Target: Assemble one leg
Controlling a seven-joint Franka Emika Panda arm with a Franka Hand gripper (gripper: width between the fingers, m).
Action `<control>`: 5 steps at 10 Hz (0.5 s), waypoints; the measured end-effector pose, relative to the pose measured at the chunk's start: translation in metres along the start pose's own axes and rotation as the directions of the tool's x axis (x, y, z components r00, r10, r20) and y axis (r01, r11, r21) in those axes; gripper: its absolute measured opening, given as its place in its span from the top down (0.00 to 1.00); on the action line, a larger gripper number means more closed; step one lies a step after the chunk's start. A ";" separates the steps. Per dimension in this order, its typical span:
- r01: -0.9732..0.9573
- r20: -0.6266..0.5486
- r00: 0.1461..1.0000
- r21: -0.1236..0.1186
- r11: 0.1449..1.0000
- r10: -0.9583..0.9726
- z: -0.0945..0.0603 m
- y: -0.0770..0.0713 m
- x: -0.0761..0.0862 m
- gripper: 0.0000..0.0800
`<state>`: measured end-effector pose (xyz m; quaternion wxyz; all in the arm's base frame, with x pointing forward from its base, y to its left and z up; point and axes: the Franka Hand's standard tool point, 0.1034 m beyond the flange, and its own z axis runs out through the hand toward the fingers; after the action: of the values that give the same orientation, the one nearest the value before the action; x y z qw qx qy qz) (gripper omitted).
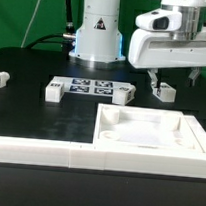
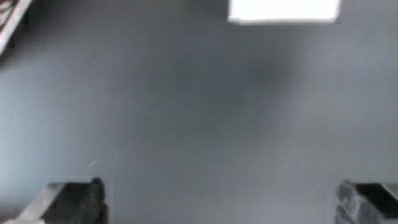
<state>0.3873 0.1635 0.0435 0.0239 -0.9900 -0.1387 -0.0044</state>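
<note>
Toward the exterior view's right, the end effector (image 1: 171, 80) is held low over the desk (image 1: 21, 100) with its jaws spread wide and nothing pinched between them. In the wrist view, only dark desk is seen between the two fingertips (image 2: 71, 203). The leg (image 1: 165, 92) lies on the desk just under the end effector, apart from the marker board (image 1: 89, 88) and behind the tray (image 1: 155, 116). This stance is judged to suit lining up for a grasp, since the spread jaws are not yet around the leg. In the wrist view the leg (image 2: 285, 9) is cut off by the frame edge, so its marker is not shown, and detail is lost to blur. Whether a finger touches the leg cannot be told from the exterior view.
</note>
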 end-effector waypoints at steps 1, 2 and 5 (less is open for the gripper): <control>0.019 0.005 1.000 0.000 1.000 -0.019 0.004 -0.006 -0.013 0.19; 0.022 0.001 1.000 0.000 1.000 -0.022 0.007 -0.006 -0.022 0.19; 0.019 0.157 0.987 -0.009 1.000 -0.018 0.006 -0.006 -0.022 0.19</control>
<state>0.3647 0.1637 0.0377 0.0076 -0.9861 -0.1493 0.0728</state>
